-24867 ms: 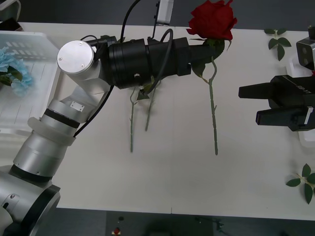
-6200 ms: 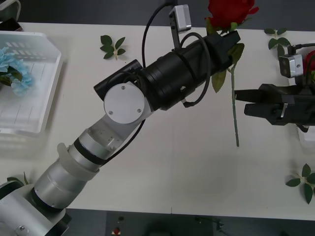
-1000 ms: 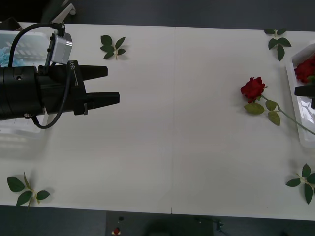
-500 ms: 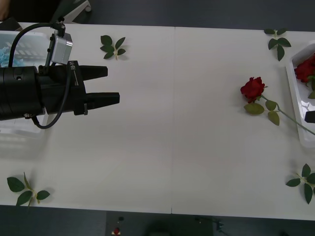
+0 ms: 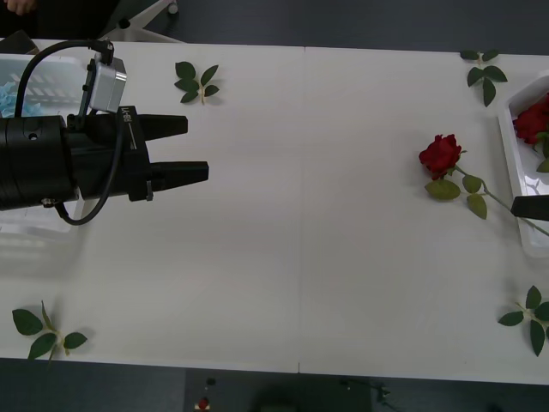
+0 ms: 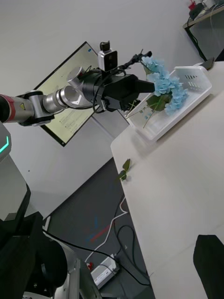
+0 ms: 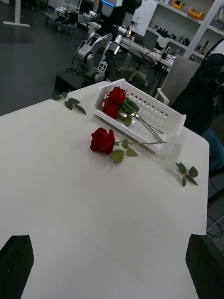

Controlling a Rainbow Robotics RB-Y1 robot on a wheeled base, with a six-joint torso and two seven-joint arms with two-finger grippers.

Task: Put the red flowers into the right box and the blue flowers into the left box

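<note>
Left claw hovering with black fingers parted over the white tabletop, just beside the left box with blue flowers inside. Far across from that box, one red rose lying on the tabletop, stem reaching onto the right box, where two more red blooms rest. Loose leaf sprigs scattered near the tabletop's edges.

Black cylindrical forearm, grey wrist camera, looping black cable
</note>
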